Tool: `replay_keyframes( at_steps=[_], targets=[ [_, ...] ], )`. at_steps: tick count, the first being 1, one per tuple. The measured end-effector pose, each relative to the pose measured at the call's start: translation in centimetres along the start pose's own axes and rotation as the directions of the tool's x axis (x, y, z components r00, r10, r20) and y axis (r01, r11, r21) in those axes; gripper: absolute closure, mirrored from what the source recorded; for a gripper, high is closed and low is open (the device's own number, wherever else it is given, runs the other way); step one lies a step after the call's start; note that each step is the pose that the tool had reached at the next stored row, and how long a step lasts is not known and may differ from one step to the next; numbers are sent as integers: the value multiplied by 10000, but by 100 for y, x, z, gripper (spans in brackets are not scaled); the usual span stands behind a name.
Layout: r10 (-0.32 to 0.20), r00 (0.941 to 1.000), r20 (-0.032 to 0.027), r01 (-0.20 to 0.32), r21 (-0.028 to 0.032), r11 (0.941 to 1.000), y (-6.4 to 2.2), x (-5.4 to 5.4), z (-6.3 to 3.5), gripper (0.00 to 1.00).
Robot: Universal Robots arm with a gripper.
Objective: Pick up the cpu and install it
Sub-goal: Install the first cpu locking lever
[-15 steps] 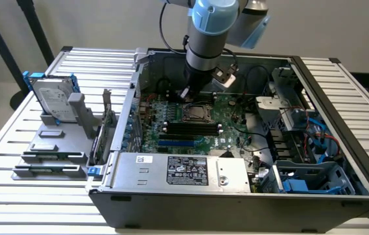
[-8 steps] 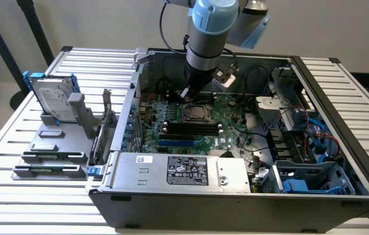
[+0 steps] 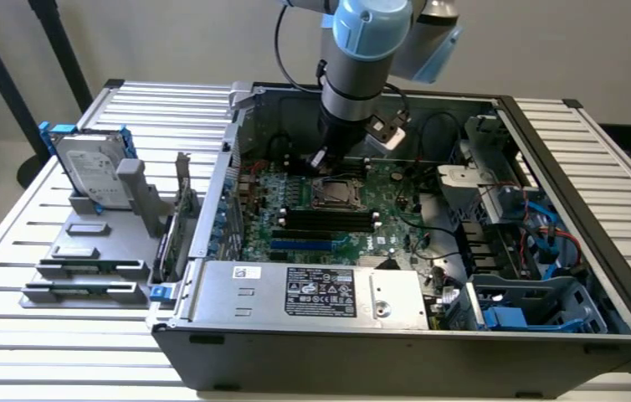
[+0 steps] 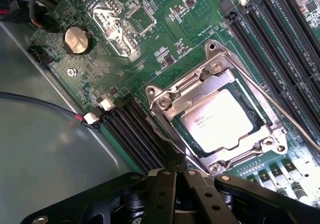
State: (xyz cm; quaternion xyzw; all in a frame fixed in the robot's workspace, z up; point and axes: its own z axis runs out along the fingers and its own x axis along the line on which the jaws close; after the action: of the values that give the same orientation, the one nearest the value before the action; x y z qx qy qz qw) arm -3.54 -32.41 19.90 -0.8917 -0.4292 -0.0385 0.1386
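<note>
Showing the cpu point(image 4: 216, 120) seated in its socket on the motherboard point(image 3: 338, 213).
Pincer point(image 4: 176, 170), fingers together and holding nothing, hovers just beside the socket's metal frame point(image 4: 165, 100) inside the open computer case point(image 3: 405, 352), which rests on the slatted worktop point(image 3: 25, 251).

Arm point(image 3: 362, 59) points down, hand point(image 3: 321, 159) closed, empty.

Grey arm point(image 3: 351, 92) with light-blue joint caps, black cable, black gripper point(image 4: 175, 176).
</note>
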Motion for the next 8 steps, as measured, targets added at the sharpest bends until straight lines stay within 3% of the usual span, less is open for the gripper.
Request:
replay_keyframes(
  at_steps=[8],
  targets=[
    [29,10000,2,-29,2,10000,25,16,10,89]
  ],
)
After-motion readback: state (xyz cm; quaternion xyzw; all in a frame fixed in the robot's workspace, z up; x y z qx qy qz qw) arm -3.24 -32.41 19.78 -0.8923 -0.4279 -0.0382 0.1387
